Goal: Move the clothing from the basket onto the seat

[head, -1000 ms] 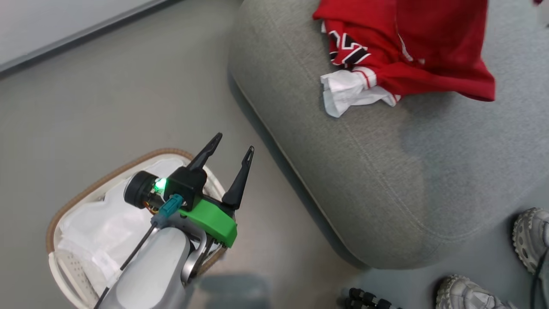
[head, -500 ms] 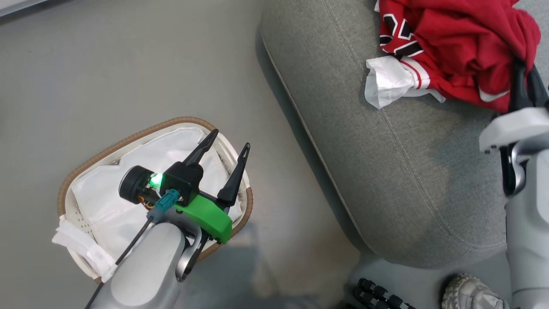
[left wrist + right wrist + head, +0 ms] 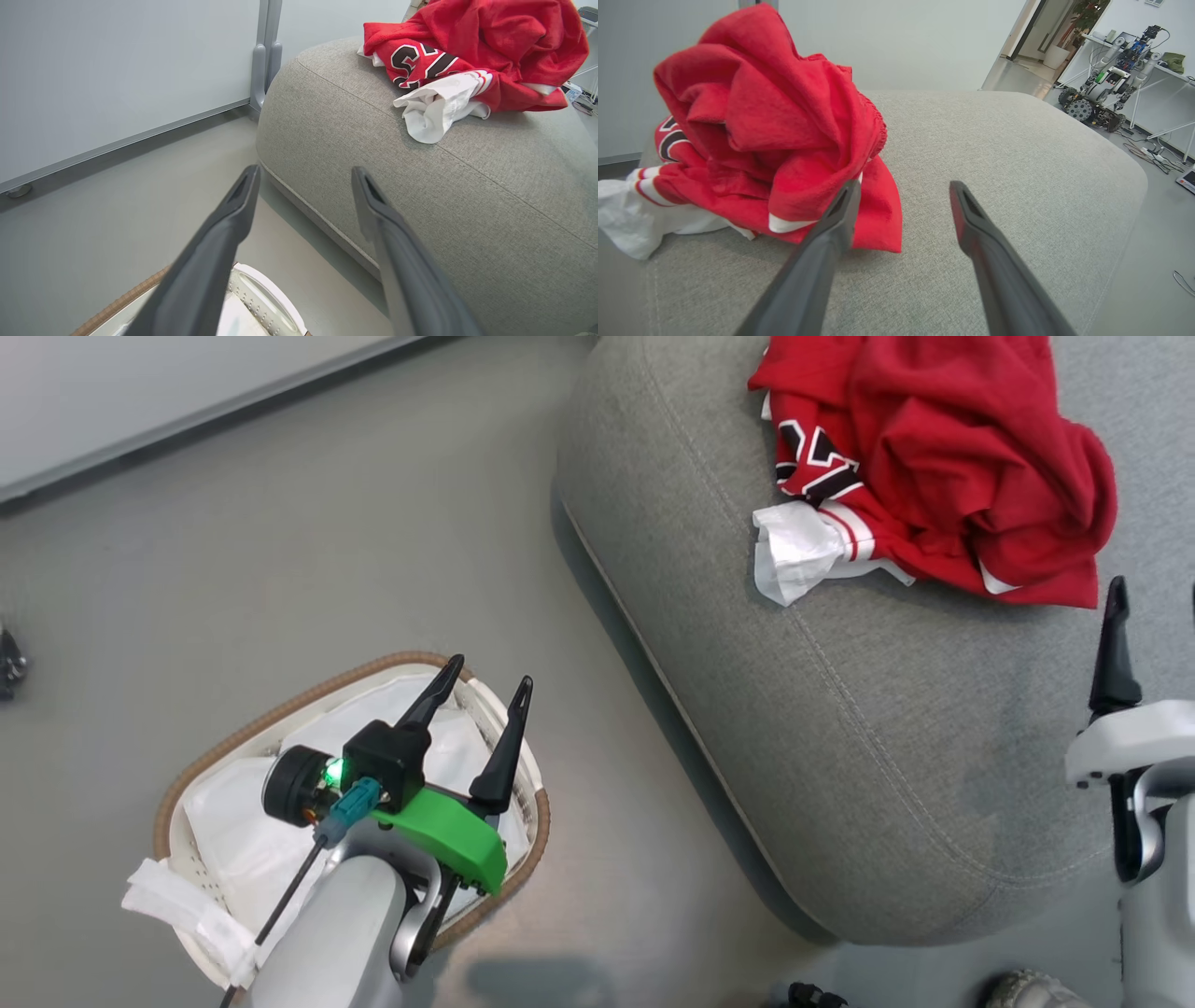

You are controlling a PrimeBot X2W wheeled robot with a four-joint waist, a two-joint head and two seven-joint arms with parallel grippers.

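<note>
The clothing (image 3: 943, 467) lies in a crumpled red pile on the seat (image 3: 840, 728), with a white sleeve and black-white lettering at its left. My right gripper (image 3: 1153, 593) is open just in front of the pile, holding nothing. In the right wrist view, the right gripper (image 3: 904, 184) has its left finger against the edge of the clothing (image 3: 770, 121). My left gripper (image 3: 490, 672) hangs open and empty over the basket (image 3: 280, 705), where the white liner (image 3: 243, 821) is visible. The left wrist view has the left gripper (image 3: 306, 169), the basket's handle (image 3: 261, 298) and the clothing (image 3: 476, 42).
The basket stands on grey floor left of the seat's rounded edge. A wall panel with a baseboard (image 3: 187, 411) runs along the back left. A shoe (image 3: 1027, 989) is at the bottom right. Another wheeled robot (image 3: 1101, 102) and cables are beyond the seat.
My right gripper was up against the red pile; it has now drawn back from it and is open. The head view has shifted. My left gripper stays open over the basket.
</note>
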